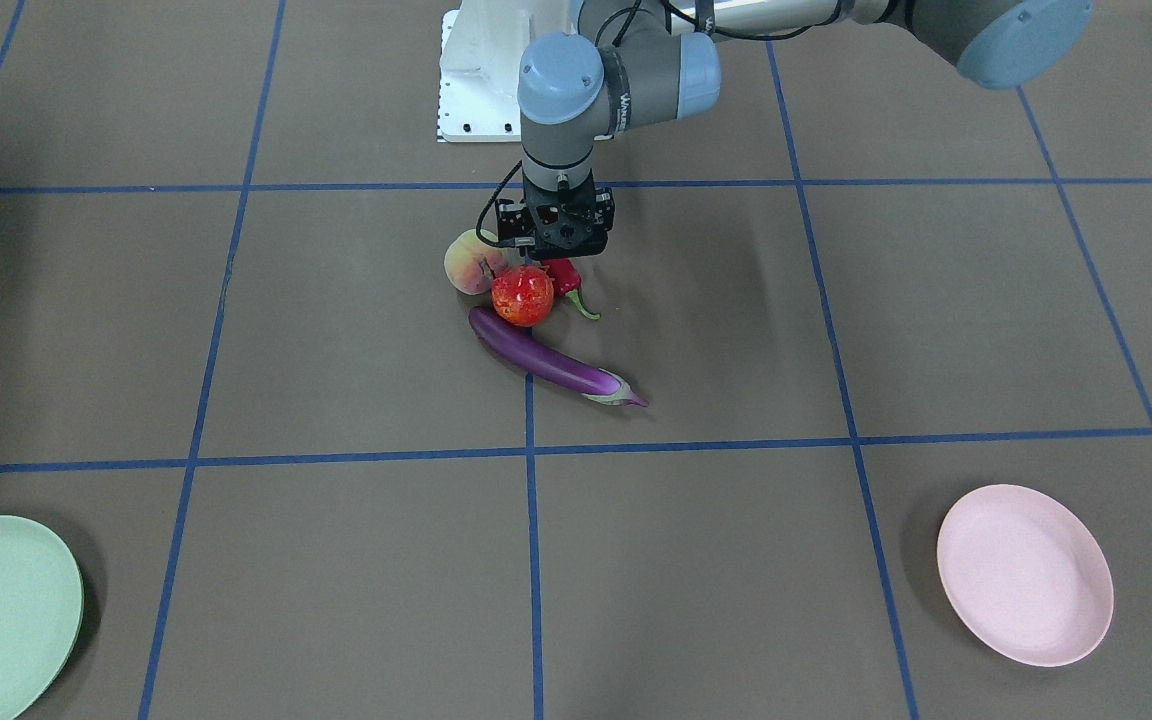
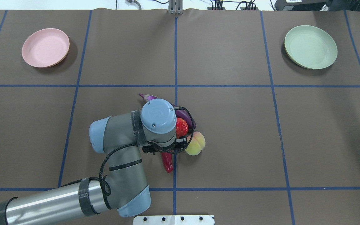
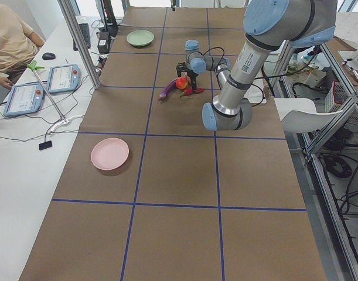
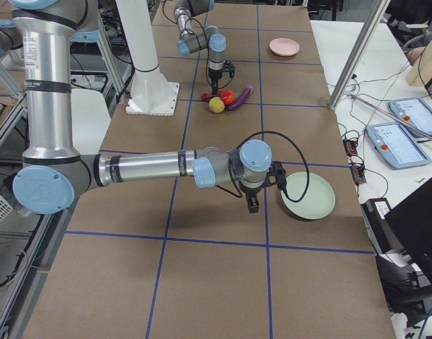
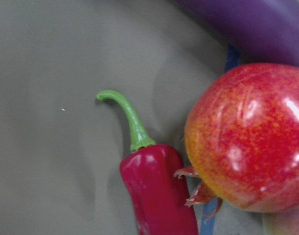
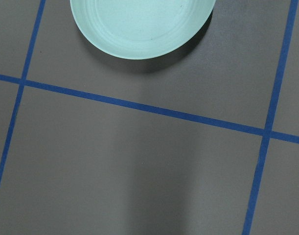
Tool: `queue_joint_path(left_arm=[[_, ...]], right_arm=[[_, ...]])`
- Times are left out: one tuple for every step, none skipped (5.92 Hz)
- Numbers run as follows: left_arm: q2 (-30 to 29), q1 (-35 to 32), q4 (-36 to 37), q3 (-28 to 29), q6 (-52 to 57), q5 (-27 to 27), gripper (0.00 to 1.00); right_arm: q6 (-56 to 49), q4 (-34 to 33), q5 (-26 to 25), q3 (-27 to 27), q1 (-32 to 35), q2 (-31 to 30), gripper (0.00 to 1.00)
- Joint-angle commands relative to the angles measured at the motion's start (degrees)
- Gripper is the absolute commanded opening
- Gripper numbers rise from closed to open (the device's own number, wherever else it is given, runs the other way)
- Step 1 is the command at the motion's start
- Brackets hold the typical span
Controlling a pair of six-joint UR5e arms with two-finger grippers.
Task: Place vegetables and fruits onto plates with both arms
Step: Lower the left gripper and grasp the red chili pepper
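We find the left gripper (image 1: 546, 250) hanging straight down, with nothing in its hold that we can make out, and its jaws stand wide apart. Directly under it lies the chili (image 5: 156, 191), its long axis running from the green stem back toward the robot, touching the crown of the pomegranate (image 1: 523, 295), with the peach (image 1: 471, 262) just beside and the eggplant (image 1: 546, 362) across the far side. We judge this arm much the nearer: the right gripper (image 4: 252, 203), also wide open, hangs well apart beside the mint plate (image 4: 311, 201), and the pink plate (image 2: 45, 47) lies far off on the left arm's side
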Motion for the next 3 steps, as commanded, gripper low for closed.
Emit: queue_joint_path(left_arm=[[-1.69,0.04,-0.84,2.92,-0.15,-0.06,0.61],[-1.6,0.04,-0.41,2.49,-0.15,-0.23,0.01],[-1.34,-0.48,0.11,-0.3,-0.23,-0.23,0.0]], right_arm=[[0.0,0.0,0.02,-0.07,-0.05,0.0,1.0],[0.44,0.0,0.37,0.01,-0.05,-0.09,1.0],[1.4,0.0,0.98,0.1,-0.05,-0.09,1.0]])
